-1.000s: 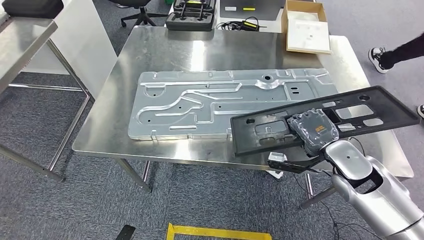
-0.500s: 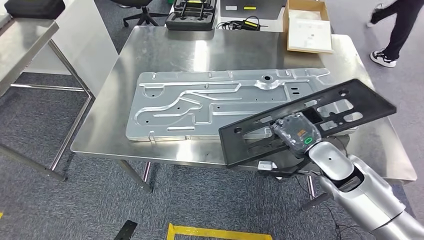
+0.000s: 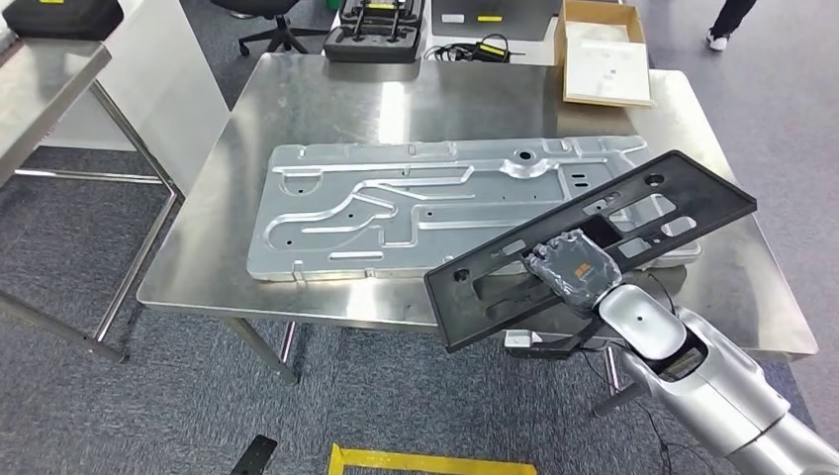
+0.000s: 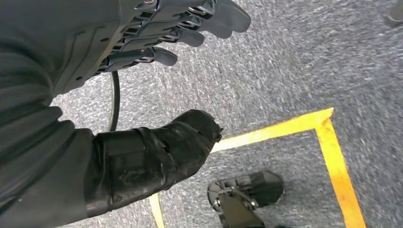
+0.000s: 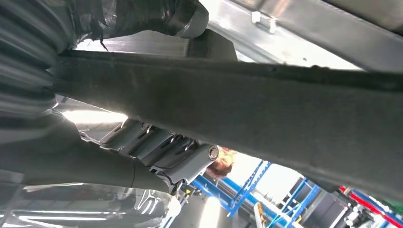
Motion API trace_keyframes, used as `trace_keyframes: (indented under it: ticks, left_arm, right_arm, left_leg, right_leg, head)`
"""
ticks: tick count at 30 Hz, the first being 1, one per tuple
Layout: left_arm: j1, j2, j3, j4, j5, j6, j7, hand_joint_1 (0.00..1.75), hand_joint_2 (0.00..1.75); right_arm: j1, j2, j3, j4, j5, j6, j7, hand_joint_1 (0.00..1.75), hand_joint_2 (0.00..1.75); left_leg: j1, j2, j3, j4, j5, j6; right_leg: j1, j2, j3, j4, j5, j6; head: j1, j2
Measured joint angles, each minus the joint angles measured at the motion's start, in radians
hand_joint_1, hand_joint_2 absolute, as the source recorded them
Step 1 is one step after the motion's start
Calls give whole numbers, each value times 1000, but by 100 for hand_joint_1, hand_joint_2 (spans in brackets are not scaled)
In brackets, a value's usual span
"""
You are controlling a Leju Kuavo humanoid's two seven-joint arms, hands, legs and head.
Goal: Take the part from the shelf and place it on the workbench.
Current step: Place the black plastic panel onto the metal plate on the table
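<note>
Steel workbench already has a big stamped metal panel lying past the right hand's fingers, which are clamped on the black part, so I'd level that tilted part and lower it slowly, left hand loosely spread.

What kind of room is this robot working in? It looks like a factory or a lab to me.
Most likely a workshop or test lab rather than a full factory. A steel workbench carries a stamped metal panel, the floor has yellow marking tape, and an office chair and tool cases stand behind.
</note>
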State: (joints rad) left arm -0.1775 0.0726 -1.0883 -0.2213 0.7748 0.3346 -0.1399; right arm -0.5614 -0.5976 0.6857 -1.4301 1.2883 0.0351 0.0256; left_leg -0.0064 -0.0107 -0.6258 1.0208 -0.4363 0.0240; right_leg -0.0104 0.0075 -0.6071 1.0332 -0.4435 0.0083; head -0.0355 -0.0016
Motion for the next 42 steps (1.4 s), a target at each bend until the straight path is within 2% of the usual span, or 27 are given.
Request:
trace_keyframes:
  ticks: [2, 3, 6, 7, 8, 9, 11, 13, 16, 17, 19, 21, 22, 23, 24, 26, 28, 31, 33, 34, 36, 37, 38, 39, 40, 41, 42]
  left_arm:
    - [0, -1, 0, 0, 0, 0, -1, 0, 175]
    - [0, -1, -1, 0, 0, 2, -3, 0, 175]
    - [1, -1, -1, 0, -1, 11, -8, 0, 175]
    - [2, -1, -1, 0, -1, 14, -9, 0, 175]
    - [4, -2, -1, 0, -2, 15, -11, 0, 175]
    - [6, -2, -1, 0, -3, 16, -13, 0, 175]
    - [8, -4, -1, 0, -3, 21, -19, 0, 175]
    - [9, -5, -1, 0, -1, 28, -27, 0, 175]
    - [13, -4, -1, 0, 4, 33, -41, 0, 175]
    - [14, -4, -1, 0, 6, 32, -44, 0, 175]
    - [16, -5, -1, 0, 9, 31, -48, 0, 175]
    - [16, -6, -1, 0, 11, 31, -47, 0, 175]
    - [16, -7, -1, 0, 12, 31, -43, 0, 175]
    - [16, -7, -1, 0, 13, 31, -38, 0, 175]
    - [16, -8, -1, 0, 13, 32, -33, 0, 175]
    - [15, -8, -1, 0, 13, 34, -27, 0, 175]
    - [11, -9, -1, 0, 12, 36, -25, 0, 175]
    - [9, -13, -1, 0, 12, 37, -23, 0, 175]
    - [8, -17, -1, 0, 12, 38, -22, 0, 175]
    - [8, -19, -1, 0, 12, 40, -21, 0, 175]
    - [7, -21, -1, 0, 10, 43, -17, 0, 175]
    - [8, -21, -1, 0, 9, 45, -15, 0, 175]
    - [8, -22, -1, 0, 8, 45, -13, 0, 175]
    - [9, -24, -1, 0, 5, 45, -11, 0, 175]
    - [9, -26, -1, 0, 4, 45, -10, 0, 175]
    - [9, -27, -1, 0, 2, 44, -10, 0, 175]
    - [9, -29, -1, 0, 1, 44, -10, 0, 175]
  right_arm:
    - [1, -4, 1, 2, 2, 0, 0, 175, 175]
    - [2, -7, 1, 3, 4, 1, 0, 175, 175]
    - [14, -24, 1, 8, 19, -5, 3, 175, 175]
    - [22, -32, 1, 9, 28, -10, 3, 175, 175]
    - [29, -42, 1, 10, 39, -14, 0, 175, 175]
    - [33, -53, 1, 10, 52, -16, -6, 175, 175]
    - [33, -79, 1, 9, 85, -8, -24, 175, 175]
    - [28, -108, 0, 4, 117, 8, -42, 175, 175]
    - [20, -152, -3, -4, 137, 25, -57, 175, 175]
    - [16, -165, -5, -7, 138, 27, -59, 175, 175]
    - [9, -189, -13, -14, 139, 29, -62, 175, 175]
    - [6, -207, -21, -18, 138, 30, -62, 175, 175]
    - [7, -216, -24, -20, 135, 29, -62, 175, 175]
    - [7, -225, -28, -21, 133, 29, -62, 175, 175]
    - [8, -235, -32, -23, 130, 28, -62, 175, 175]
    - [8, -254, -44, -28, 126, 27, -62, 175, 175]
    - [8, -270, -56, -33, 125, 27, -62, 175, 175]
    - [11, -287, -64, -36, 125, 26, -62, 175, 175]
    - [14, -296, -67, -38, 124, 24, -62, 175, 175]
    - [14, -299, -71, -39, 125, 23, -67, 175, 175]
    - [20, -304, -77, -45, 136, 21, -84, 175, 175]
    - [27, -304, -78, -50, 143, 21, -93, 175, 175]
    - [35, -305, -77, -54, 150, 20, -98, 175, 175]
    - [43, -305, -76, -60, 155, 18, -100, 175, 175]
    - [47, -305, -75, -65, 159, 17, -100, 175, 175]
    - [48, -305, -75, -69, 163, 16, -101, 175, 175]
    - [47, -303, -75, -73, 167, 15, -102, 175, 175]
  left_leg:
    - [4, 2, 8, -13, 7, 11]
    - [6, 3, 12, -20, 10, 16]
    - [7, 3, 15, -24, 12, 24]
    - [7, 3, 16, -24, 11, 24]
    - [7, 3, 16, -23, 10, 24]
    - [8, 2, 16, -21, 9, 23]
    - [8, 0, 15, -10, 3, 15]
    - [5, -1, 10, 1, -3, 5]
    - [4, 0, 6, 5, -6, -8]
    - [5, 1, 1, 16, -15, -13]
    - [8, 2, -33, 94, -63, -22]
    - [10, 3, -91, 225, -123, -27]
    - [10, 3, -113, 271, -136, -28]
    - [10, 3, -119, 285, -130, -26]
    - [10, 3, -108, 260, -108, -23]
    - [7, 3, -41, 125, -48, -9]
    - [1, 4, 13, 21, -25, 3]
    - [-2, 4, 29, -10, -29, 15]
    - [-2, 4, 50, -23, -29, 27]
    - [-2, 5, 61, -28, -31, 33]
    - [-3, 5, 74, -29, -39, 39]
    - [-3, 5, 80, -29, -45, 40]
    - [-4, 4, 89, -29, -52, 39]
    - [-3, 4, 98, -29, -60, 38]
    - [-2, 3, 110, -28, -70, 35]
    - [-2, 3, 123, -27, -82, 30]
    - [-1, 3, 136, -26, -95, 24]
  right_leg:
    - [-1, 0, -2, 10, -12, 10]
    - [-2, -1, -14, 38, -31, 13]
    - [-5, -2, -95, 216, -116, 23]
    - [-7, -2, -115, 257, -125, 26]
    - [-9, -2, -119, 261, -114, 29]
    - [-12, -2, -104, 228, -88, 32]
    - [-16, -5, -41, 98, -27, 36]
    - [-14, -4, -2, 17, -4, 29]
    - [-12, -2, 1, 8, -4, 10]
    - [-13, -3, 2, 6, -2, 3]
    - [-15, -4, 3, 4, 1, -9]
    - [-12, -5, 2, 4, 1, -14]
    - [-10, -5, 3, 4, 0, -14]
    - [-9, -4, 3, 4, -2, -15]
    - [-8, -4, 3, 4, -3, -15]
    - [-6, -3, 5, 4, -7, -13]
    - [-6, -3, 7, 2, -9, -4]
    - [-6, -2, 11, 6, 0, 16]
    - [-8, -4, 1, 38, -9, 21]
    - [-9, -4, -20, 77, -27, 22]
    - [-10, -4, -88, 193, -68, 28]
    - [-10, -4, -123, 240, -80, 32]
    - [-12, -4, -146, 262, -77, 36]
    - [-15, -4, -154, 251, -60, 39]
    - [-19, -4, -146, 208, -28, 40]
    - [-23, -5, -128, 142, 16, 42]
    - [-25, -6, -111, 87, 46, 43]
  head:
    - [1, 0]
    - [2, 0]
    - [4, 0]
    - [4, 0]
    - [4, 0]
    - [4, 0]
    - [4, 0]
    - [3, 0]
    - [2, 0]
    - [1, 0]
    - [-3, 0]
    - [-5, 0]
    - [-5, 0]
    - [-5, 0]
    - [-5, 0]
    - [-5, 0]
    - [-4, 0]
    - [-4, 0]
    - [-2, 0]
    - [0, 0]
    - [2, 0]
    - [3, 0]
    - [3, 0]
    - [4, 0]
    - [4, 0]
    - [5, 0]
    - [5, 0]
